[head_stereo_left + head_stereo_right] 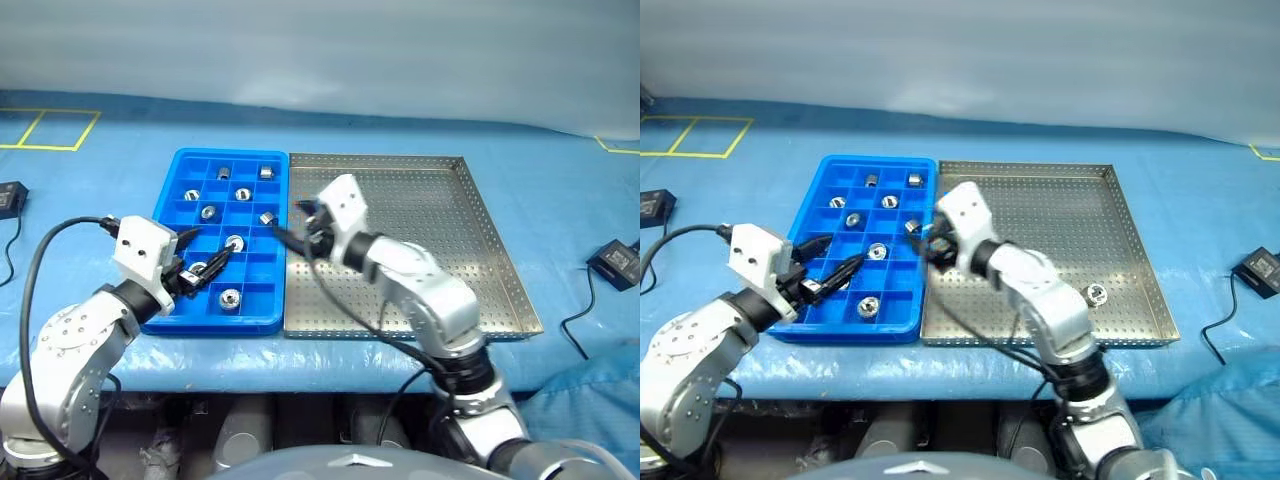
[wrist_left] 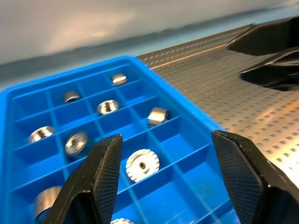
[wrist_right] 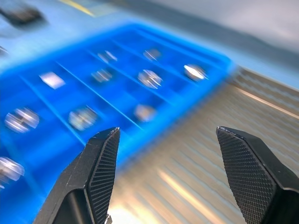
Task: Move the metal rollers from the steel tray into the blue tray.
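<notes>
You have most of the small shiny silver metal rollers [image 1: 234, 242] already sitting in compartments of the bright blue gridded plastic tray [image 1: 176, 166], left of centre. One roller [image 1: 1096, 293] is left on the large perforated steel tray [image 1: 1120, 230], lower right of its floor. Left pincer [image 1: 200, 262] hangs over the blue tray, jaws apart, empty. Right pincer [image 1: 290, 235] at the trays' shared edge, jaws apart, empty. Judged nearly finished.

We count nine metal rollers [image 1: 243, 194] in the blue tray [image 1: 168, 201], one more roller [image 1: 1096, 293] lying in the steel tray [image 1: 1120, 240], and two grippers, left [image 1: 203, 262] and right [image 1: 287, 236].
</notes>
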Robot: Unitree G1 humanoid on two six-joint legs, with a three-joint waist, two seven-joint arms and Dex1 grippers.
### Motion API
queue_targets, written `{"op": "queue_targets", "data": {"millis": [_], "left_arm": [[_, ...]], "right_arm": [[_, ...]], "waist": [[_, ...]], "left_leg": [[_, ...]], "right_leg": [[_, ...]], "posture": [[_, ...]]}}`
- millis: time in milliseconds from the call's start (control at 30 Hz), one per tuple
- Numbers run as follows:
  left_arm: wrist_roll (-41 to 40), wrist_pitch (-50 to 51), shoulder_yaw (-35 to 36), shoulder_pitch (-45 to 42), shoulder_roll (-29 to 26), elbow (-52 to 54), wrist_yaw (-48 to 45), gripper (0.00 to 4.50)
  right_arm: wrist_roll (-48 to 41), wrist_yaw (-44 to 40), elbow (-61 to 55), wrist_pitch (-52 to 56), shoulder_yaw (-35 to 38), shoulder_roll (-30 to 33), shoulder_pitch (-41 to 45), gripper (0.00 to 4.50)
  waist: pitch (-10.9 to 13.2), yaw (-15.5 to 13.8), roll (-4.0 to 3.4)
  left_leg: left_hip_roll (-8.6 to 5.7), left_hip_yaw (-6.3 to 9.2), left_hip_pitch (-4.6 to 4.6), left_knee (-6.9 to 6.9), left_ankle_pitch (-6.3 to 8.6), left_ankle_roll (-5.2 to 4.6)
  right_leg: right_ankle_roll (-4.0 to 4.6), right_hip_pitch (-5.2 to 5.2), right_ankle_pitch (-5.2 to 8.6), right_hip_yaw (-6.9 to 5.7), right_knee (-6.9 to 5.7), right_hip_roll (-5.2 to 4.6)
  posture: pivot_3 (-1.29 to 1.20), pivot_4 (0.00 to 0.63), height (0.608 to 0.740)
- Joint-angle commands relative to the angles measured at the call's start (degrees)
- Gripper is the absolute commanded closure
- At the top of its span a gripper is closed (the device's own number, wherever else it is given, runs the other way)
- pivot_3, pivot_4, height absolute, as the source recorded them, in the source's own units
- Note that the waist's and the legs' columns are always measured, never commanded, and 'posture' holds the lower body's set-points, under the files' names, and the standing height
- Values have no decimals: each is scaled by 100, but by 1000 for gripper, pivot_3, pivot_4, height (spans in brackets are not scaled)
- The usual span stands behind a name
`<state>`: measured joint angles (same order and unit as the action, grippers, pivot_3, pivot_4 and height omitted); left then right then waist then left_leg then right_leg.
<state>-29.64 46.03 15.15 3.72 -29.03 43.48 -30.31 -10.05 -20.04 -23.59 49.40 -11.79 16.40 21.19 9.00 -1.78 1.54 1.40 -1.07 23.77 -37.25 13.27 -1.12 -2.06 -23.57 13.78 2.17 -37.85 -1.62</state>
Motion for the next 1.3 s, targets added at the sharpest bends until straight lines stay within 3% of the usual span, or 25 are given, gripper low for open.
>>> {"op": "queue_targets", "data": {"millis": [33, 200, 800, 967, 1200, 1300], "left_arm": [[-210, -201, -562, -129, -44, -8, -344, 1160], [-1, -412, -1182, -412, -97, -439, -528, 1160], [75, -643, -1559, -538, -188, -816, -480, 1160], [103, -653, -1533, -508, -248, -821, -431, 1160], [280, -590, -1359, -320, -426, -768, -212, 1160], [505, -447, -1016, -108, -703, -699, 24, 1160]], "right_arm": [[446, 197, -308, 318, 224, 650, -287, 1012], [765, 323, -466, 686, 506, 1358, -759, 1012], [708, 706, 1, 951, 1311, 926, -1588, 1012], [663, 668, 29, 940, 1294, 810, -1553, 2527], [600, 532, -91, 744, 1087, 737, -1349, 2625], [135, 242, -510, 645, 749, 232, -949, 2625]], "waist": [[1, 33, -2], [1, 224, -5], [1, 396, -5], [1, 393, -5], [1, 410, -5], [3, 461, -6]], "left_leg": [[0, -6, 2, 0, 1, -1], [8, -18, -3, 2, 1, -3], [12, -34, -6, -14, 4, -11], [11, -36, -6, -19, 4, -14], [13, -42, -7, -22, 4, -16], [19, -48, -8, -22, 4, -16]], "right_leg": [[0, -4, 0, 6, 0, 3], [-13, -8, -7, 22, -7, 37], [-56, -5, -20, 46, -8, 49], [-59, -3, -15, 49, -7, 48], [-59, -3, -15, 53, -8, 48], [-60, -9, -16, 59, -13, 53]], "posture": [[35, 150, 740], [-15, 150, 740], [-50, 150, 740], [-45, 150, 740], [-27, 150, 740], [-12, 150, 740]]}}
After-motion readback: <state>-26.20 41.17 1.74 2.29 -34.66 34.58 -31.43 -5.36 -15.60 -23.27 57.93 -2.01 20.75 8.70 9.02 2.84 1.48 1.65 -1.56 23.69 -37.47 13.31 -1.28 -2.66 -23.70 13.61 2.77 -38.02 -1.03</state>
